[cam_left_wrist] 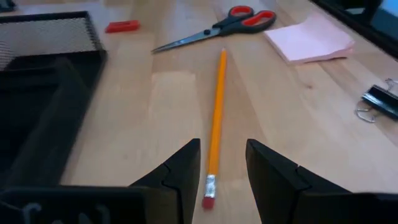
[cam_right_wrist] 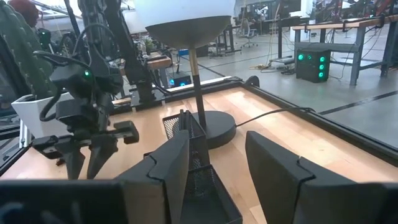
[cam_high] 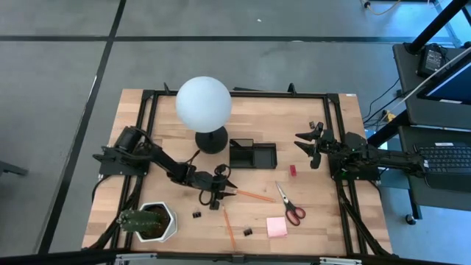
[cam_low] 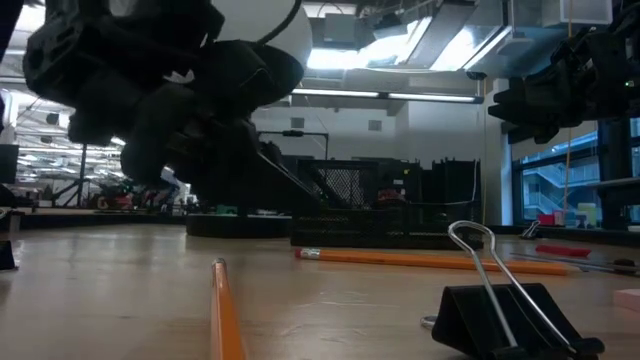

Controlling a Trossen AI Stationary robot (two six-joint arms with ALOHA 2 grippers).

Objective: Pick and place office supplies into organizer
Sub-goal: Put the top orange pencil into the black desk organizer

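My left gripper (cam_high: 221, 189) (cam_left_wrist: 222, 148) is open and low over the table. Its fingers stand on either side of the eraser end of an orange pencil (cam_left_wrist: 216, 124) (cam_high: 254, 196) without touching it. The pencil lies flat, pointing toward the red-handled scissors (cam_high: 290, 205) (cam_left_wrist: 217, 25). The black two-compartment organizer (cam_high: 252, 154) (cam_left_wrist: 37, 81) sits beside the lamp base. A second pencil (cam_high: 229, 230) (cam_low: 226, 315), the pink sticky pad (cam_high: 277, 227) (cam_left_wrist: 311, 38) and the red block (cam_high: 293, 170) (cam_left_wrist: 122, 26) lie on the wood. My right gripper (cam_high: 309, 145) (cam_right_wrist: 214, 146) waits open above the table's right side.
The white globe lamp (cam_high: 204, 103) with its round black base (cam_high: 212, 140) stands just left of the organizer. A potted plant (cam_high: 149, 221) occupies the near left corner. Black binder clips (cam_high: 197, 214) (cam_high: 247, 232) (cam_low: 500, 315) lie along the near side, one more (cam_high: 313, 124) at the far right.
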